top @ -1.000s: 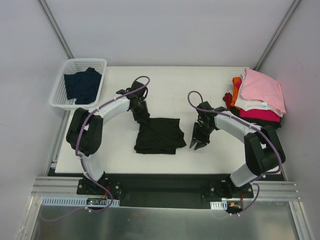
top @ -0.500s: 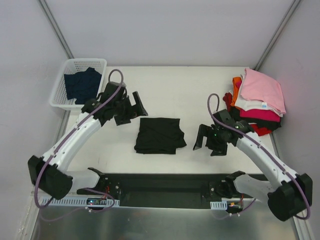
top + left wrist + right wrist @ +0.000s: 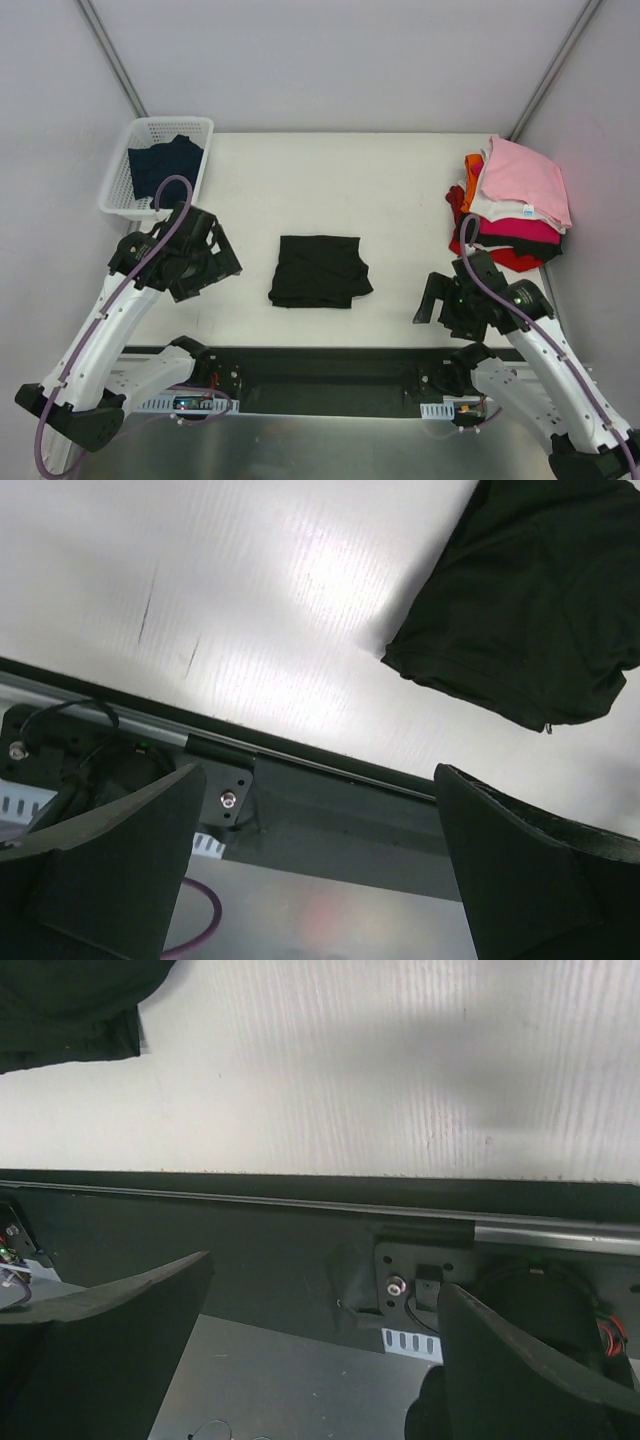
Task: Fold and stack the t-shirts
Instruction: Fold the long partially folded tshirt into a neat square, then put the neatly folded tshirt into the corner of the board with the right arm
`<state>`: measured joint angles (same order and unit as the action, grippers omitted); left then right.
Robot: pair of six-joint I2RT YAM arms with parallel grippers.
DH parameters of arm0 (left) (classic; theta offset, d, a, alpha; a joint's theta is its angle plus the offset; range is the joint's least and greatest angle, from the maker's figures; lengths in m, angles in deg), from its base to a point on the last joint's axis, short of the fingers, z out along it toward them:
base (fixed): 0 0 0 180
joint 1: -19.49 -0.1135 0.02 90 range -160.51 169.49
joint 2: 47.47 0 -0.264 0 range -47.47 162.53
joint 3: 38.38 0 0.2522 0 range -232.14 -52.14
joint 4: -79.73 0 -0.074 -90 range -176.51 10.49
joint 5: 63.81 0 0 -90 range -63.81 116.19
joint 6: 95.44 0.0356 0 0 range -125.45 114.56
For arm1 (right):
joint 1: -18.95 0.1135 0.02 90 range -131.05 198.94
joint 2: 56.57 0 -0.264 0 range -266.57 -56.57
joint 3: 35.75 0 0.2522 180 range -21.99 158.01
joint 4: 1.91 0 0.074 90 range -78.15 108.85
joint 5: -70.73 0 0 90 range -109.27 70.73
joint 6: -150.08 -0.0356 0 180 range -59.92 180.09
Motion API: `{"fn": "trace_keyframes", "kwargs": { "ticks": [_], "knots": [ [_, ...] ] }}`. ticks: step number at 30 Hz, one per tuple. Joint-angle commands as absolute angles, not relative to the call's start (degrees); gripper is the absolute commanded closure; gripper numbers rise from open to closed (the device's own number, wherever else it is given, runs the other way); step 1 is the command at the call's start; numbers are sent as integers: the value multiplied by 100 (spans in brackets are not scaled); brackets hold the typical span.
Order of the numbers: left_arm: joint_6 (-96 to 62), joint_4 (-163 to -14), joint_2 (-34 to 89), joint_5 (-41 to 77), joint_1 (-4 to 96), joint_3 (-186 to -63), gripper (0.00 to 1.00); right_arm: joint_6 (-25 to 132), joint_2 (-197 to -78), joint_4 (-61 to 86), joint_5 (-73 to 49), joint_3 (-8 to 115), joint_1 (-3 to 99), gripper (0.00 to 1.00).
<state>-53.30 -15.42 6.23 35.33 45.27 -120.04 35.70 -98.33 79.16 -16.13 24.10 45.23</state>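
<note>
Left end effector [image 3: 320, 775] agape; black t-shirt [image 3: 320, 270] lengthwise left-right

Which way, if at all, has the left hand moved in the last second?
Yes. The left hand has pulled away from the black t-shirt, leftward and toward the table's near edge.

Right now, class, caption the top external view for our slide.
Folded black t-shirt on the table; left gripper and right gripper open, clear of it.

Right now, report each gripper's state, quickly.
Left gripper: open, holding nothing.
Right gripper: open, holding nothing.
</note>
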Motion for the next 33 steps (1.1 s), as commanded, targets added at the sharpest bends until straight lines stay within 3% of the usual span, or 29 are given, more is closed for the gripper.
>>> {"fn": "trace_keyframes", "kwargs": {
  "ticks": [1, 4, 16, 23, 27, 33],
  "knots": [
    [-5808, -471, 667, 3814, 4472, -12394, 1, 3117, -9341, 8769, -1865, 2662, 4505, 0],
    [-6213, 49, 790, 4060, 4472, -12727, 1, 2985, -8980, 8770, -1681, 2636, 4522, 4],
    [-5176, 41, 308, 3744, 4472, -13555, 1, 2502, -7600, 8453, -1759, 2170, 4522, 4],
    [-5168, -82, -791, 3709, 4472, -13415, 1, 3028, -8292, 9358, -2145, 2617, 4514, 7],
    [-5054, 41, -748, 2955, 4472, -13178, 1, 3318, -8600, 9683, -2366, 3188, 4522, 7],
    [-5194, 41, -1160, 2636, 4472, -13264, 1, 3214, -8357, 9939, -2524, 3453, 4514, 12]
  ]
}}
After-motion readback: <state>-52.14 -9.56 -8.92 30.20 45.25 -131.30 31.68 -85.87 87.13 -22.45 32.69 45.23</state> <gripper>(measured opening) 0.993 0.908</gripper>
